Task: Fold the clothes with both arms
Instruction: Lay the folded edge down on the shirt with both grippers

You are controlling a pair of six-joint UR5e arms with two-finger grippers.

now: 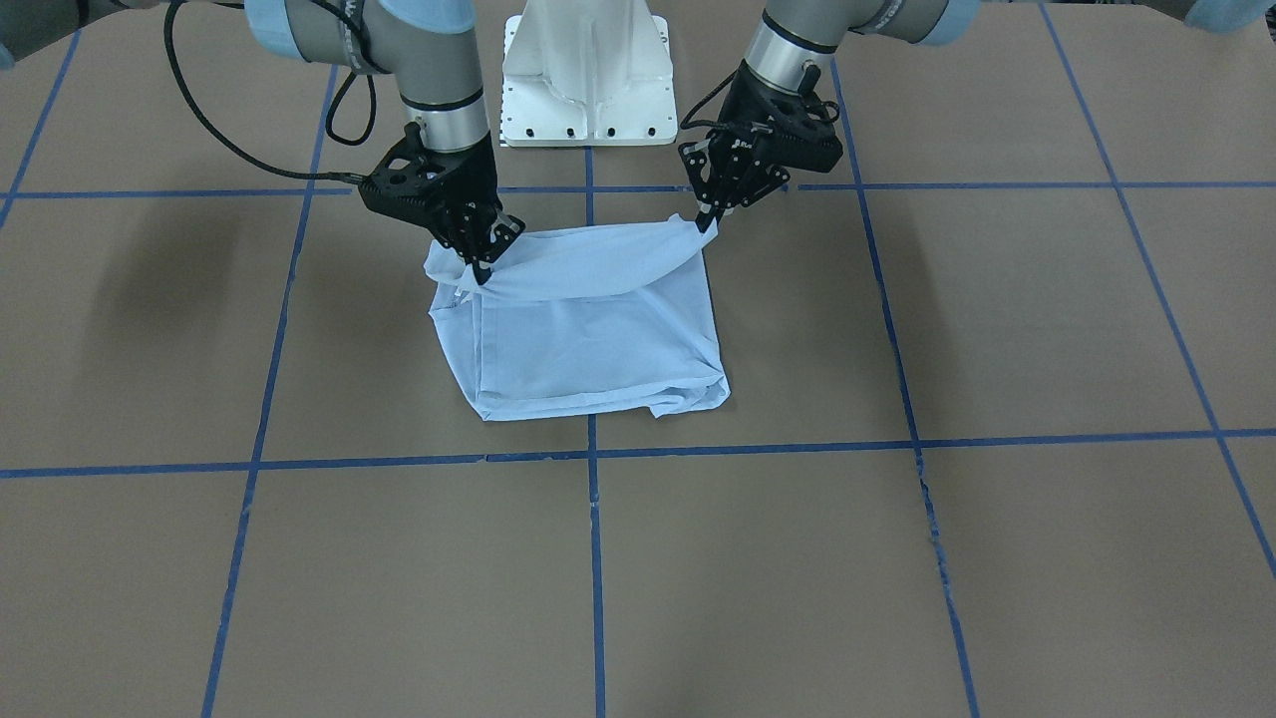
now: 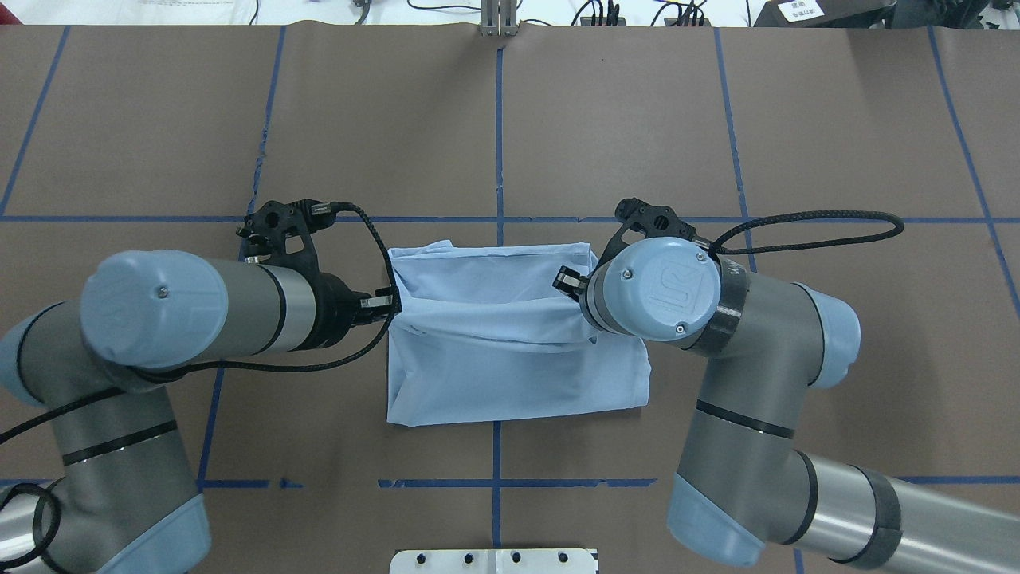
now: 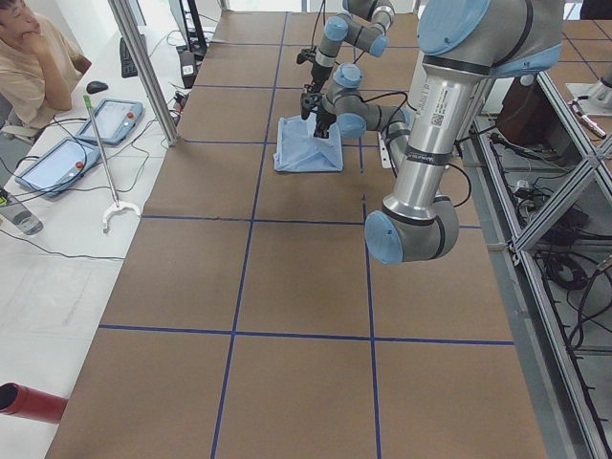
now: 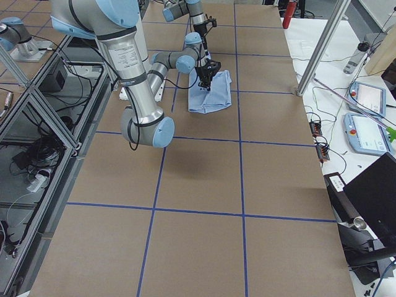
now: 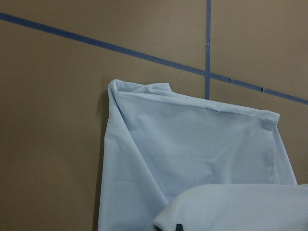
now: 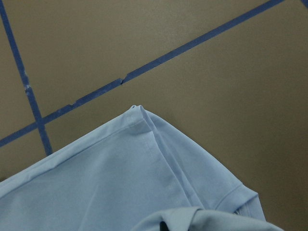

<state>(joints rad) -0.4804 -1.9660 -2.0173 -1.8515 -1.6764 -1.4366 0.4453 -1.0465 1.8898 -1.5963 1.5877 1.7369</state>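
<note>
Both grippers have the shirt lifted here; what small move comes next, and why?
Probably lower both together without releasing: the left gripper and right gripper each pinch a corner of the T-shirt, holding one edge stretched, sagging, above the flat folded part.

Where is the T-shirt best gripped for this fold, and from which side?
Grip the T-shirt at the two corners of its robot-side edge, one tool each, coming down from above at the outer ends. The left tool and right tool pinch there: that edge hangs between them as a raised band while the rest lies flat.
</note>
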